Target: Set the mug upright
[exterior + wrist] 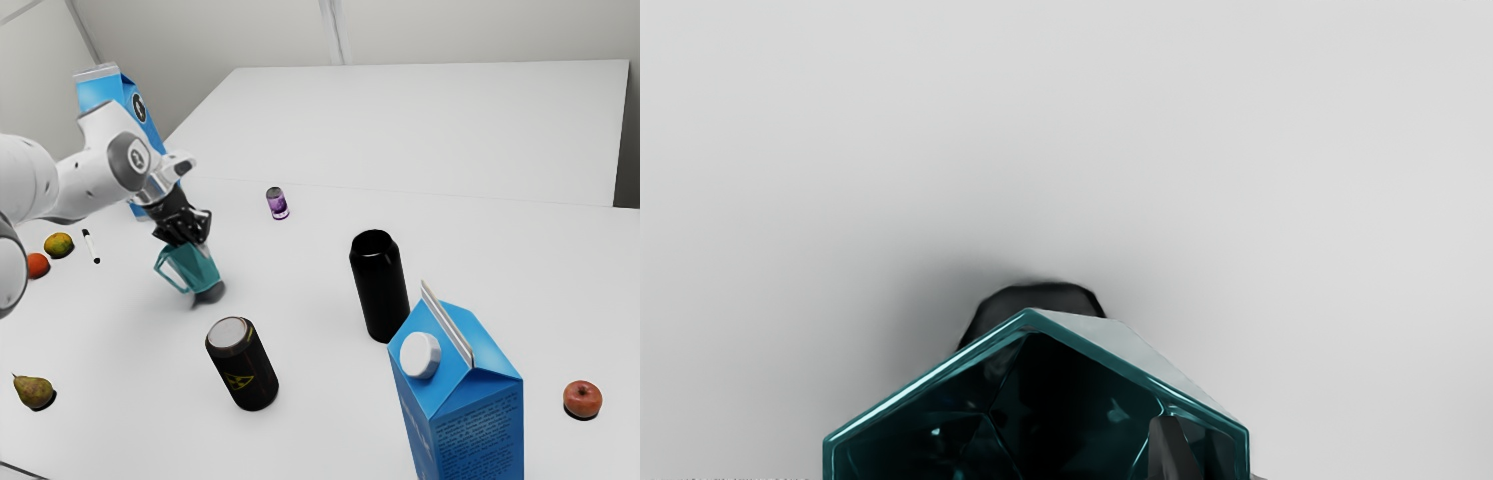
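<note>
At the exterior view's left, our black gripper (185, 232) is at the upper part of the angular teal mug (196, 268). We cannot tell whether our pincer stands wide, narrow or closed around the mug's wall. The mug's handle (167, 272) faces the exterior view's left; in the wrist view its angular rim (926, 379) opens toward our camera. Whether its base touches the white table (320, 400), we cannot tell.

Nearest the mug, well clear of it, are the black can with a yellow hazard mark (240, 372) and the small purple bottle (277, 205). Toward the exterior view's right stand a plain black can (385, 300) and a blue carton with a white cap (455, 395), with a red apple (582, 399) beyond.
</note>
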